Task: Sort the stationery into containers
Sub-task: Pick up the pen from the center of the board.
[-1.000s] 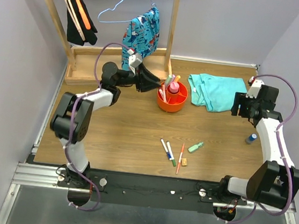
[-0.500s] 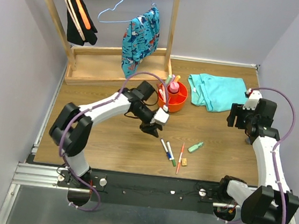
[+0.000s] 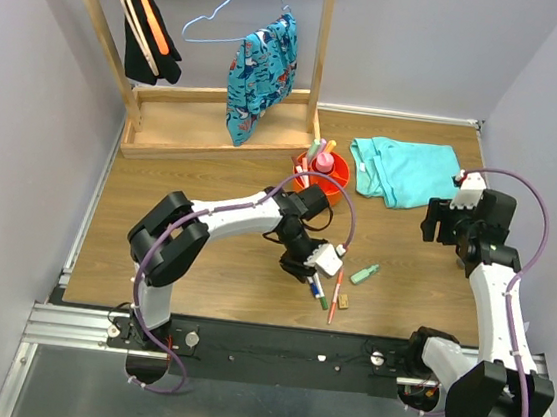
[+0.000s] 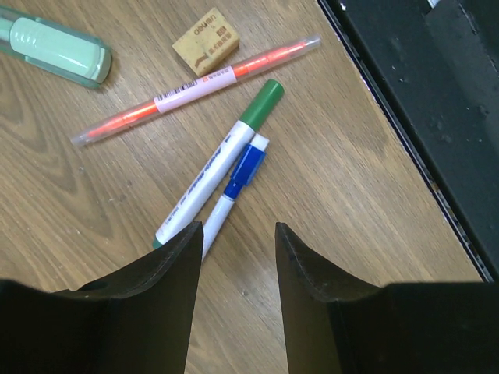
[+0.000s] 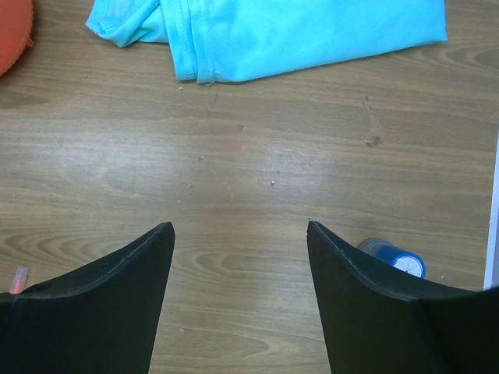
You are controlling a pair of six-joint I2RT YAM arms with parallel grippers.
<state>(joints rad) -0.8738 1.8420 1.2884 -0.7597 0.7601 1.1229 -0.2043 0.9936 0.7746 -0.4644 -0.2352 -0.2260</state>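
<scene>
My left gripper (image 3: 308, 269) (image 4: 238, 227) is open and empty, low over the table. Just ahead of its fingertips lie a green-capped white pen (image 4: 218, 160) and a blue-capped white pen (image 4: 234, 183), side by side. Beyond them are an orange pen (image 4: 195, 89) (image 3: 335, 296), a tan eraser (image 4: 206, 41) (image 3: 344, 301) and a green highlighter (image 4: 54, 51) (image 3: 365, 274). The orange-red bowl (image 3: 336, 187) holds a pink bottle (image 3: 323, 160) and several pens. My right gripper (image 3: 436, 222) (image 5: 240, 226) is open and empty above bare wood at the right.
A teal cloth (image 3: 404, 170) (image 5: 273, 31) lies right of the bowl. A small blue-capped bottle (image 5: 394, 259) stands by my right fingertip near the table's right edge. The wooden rack base (image 3: 217, 126) with hanging clothes is at the back. The black front rail (image 4: 437, 93) is close to the pens.
My left arm has swung from the bowl down and forward to the pens near the front edge. My right arm has shifted slightly forward and left.
</scene>
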